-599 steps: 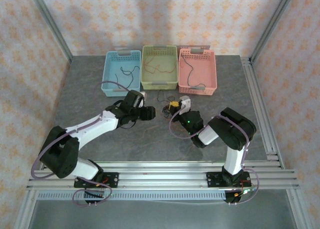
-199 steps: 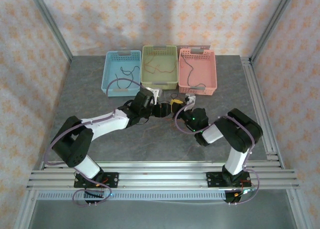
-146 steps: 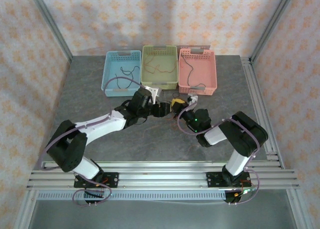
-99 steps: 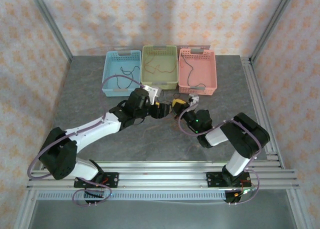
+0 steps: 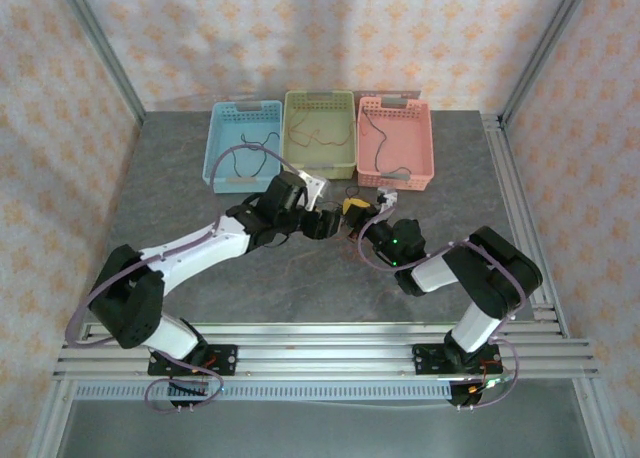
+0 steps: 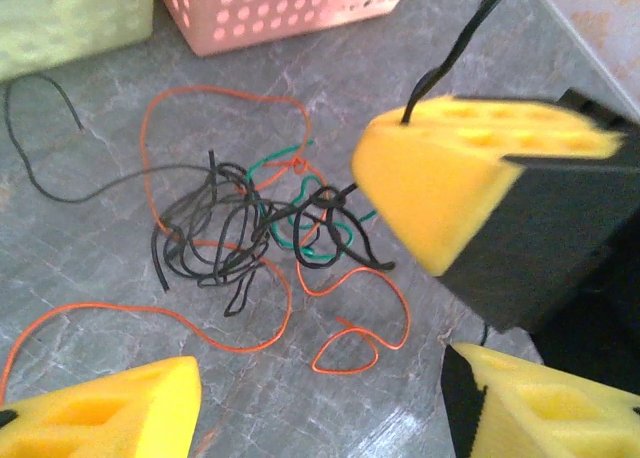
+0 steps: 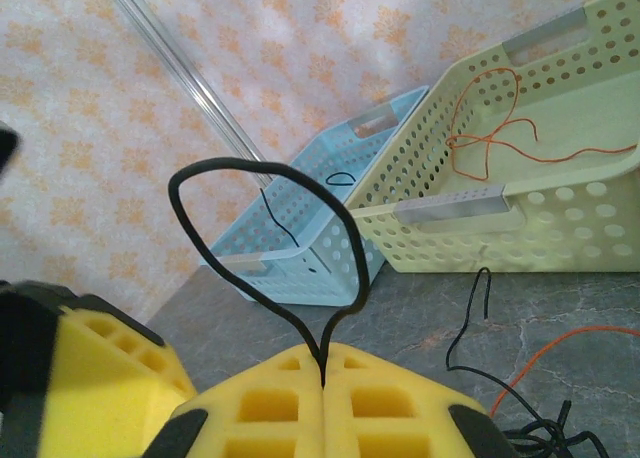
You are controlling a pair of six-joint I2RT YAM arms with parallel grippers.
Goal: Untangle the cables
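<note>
While our right pincer [image 7: 322,376] is pinched shut on a black cable loop [image 7: 240,162], the tangled cables [image 6: 250,228] lie on the surface [image 6: 90,258] near its middle, straight ahead of our left pincer [image 6: 320,408], open and empty, so we'd reckon left's nearer.

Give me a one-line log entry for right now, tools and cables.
left tool: open, facing tangle | right tool: shut on black cable | tangle: on table, not yet separated

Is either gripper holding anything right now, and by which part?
The right gripper pinches a thin black cable at the base of its loop; the left gripper holds nothing.
</note>
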